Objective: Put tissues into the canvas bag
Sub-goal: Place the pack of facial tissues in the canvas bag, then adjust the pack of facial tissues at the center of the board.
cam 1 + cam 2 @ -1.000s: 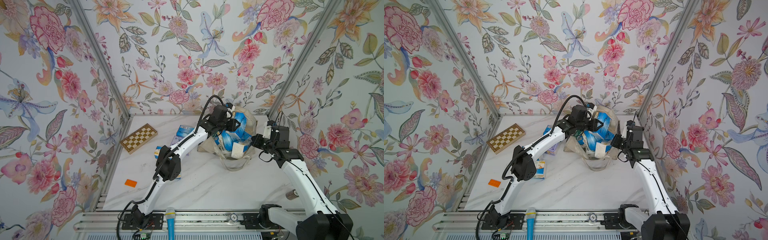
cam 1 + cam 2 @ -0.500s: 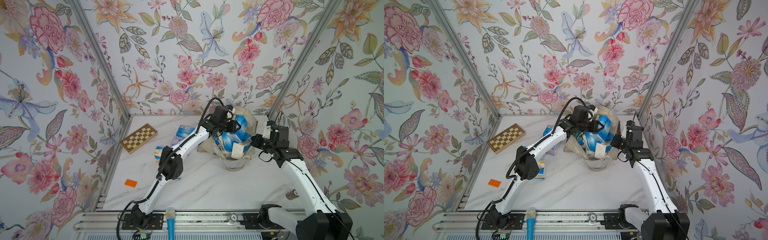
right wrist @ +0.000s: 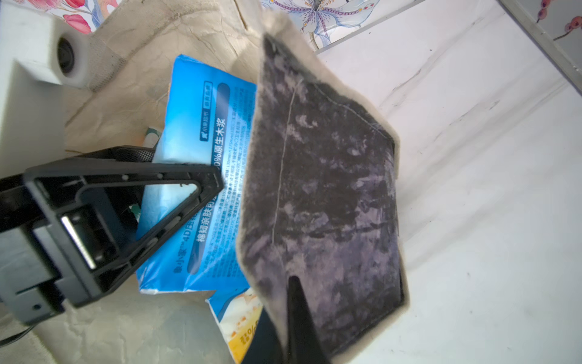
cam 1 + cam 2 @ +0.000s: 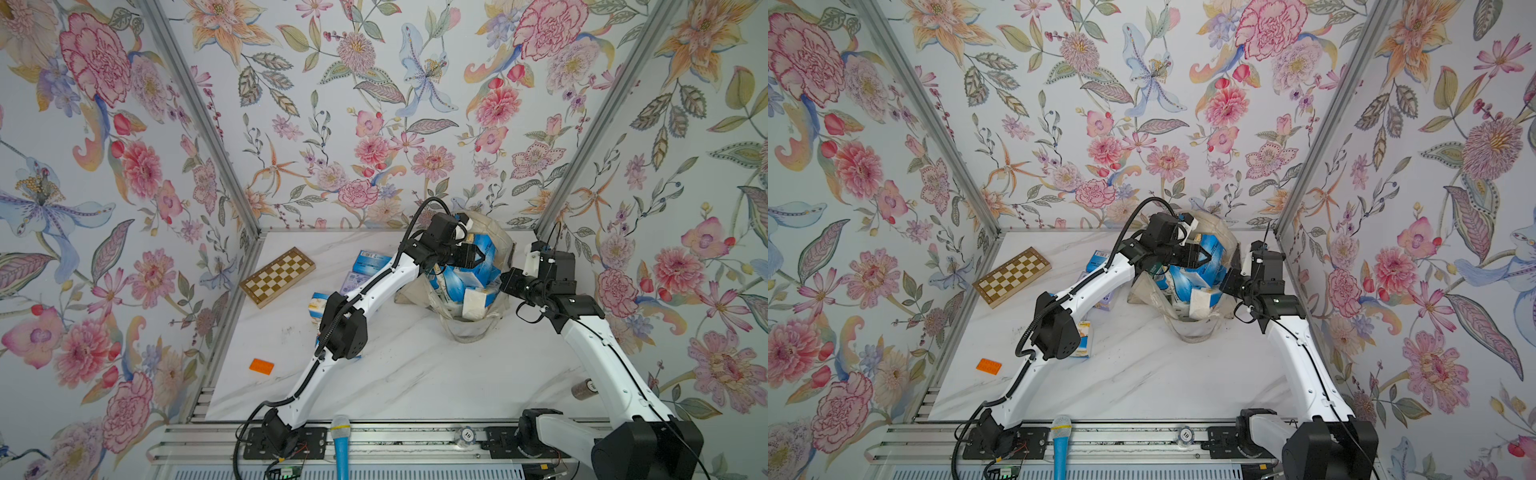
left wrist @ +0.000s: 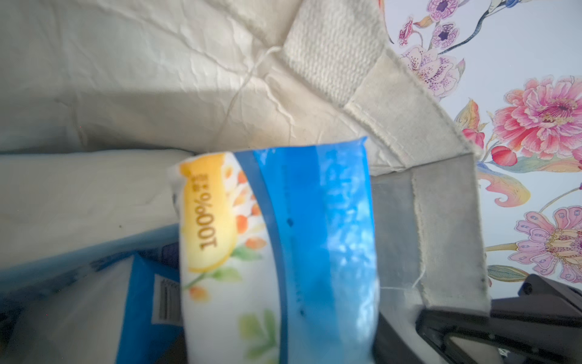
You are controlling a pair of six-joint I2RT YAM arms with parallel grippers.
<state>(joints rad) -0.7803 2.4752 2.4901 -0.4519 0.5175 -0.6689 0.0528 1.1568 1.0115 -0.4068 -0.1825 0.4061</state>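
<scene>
Release step: the left hand (image 4: 478, 254) hangs over the mouth of the bag (image 4: 496, 235) with a pack (image 5: 315, 236) at its fingers. I cannot tell whether the jaws pinch it or have let go. The right hand (image 4: 505, 281), just beside it, is clamped on the bag's rim at the grey print, holding the mouth wide. To do this well, I'd judge: spread the jaws fully, then lift straight up so the wrapper doesn't drag along. The pack is glossy blue and white with a yellow "100%" badge. Below the left hand, blue packs (image 4: 457, 282) are heaped to the rim — room looks scarce. Loose packs (image 4: 370, 259) lie on the bench (image 4: 415, 374), back along the left arm
</scene>
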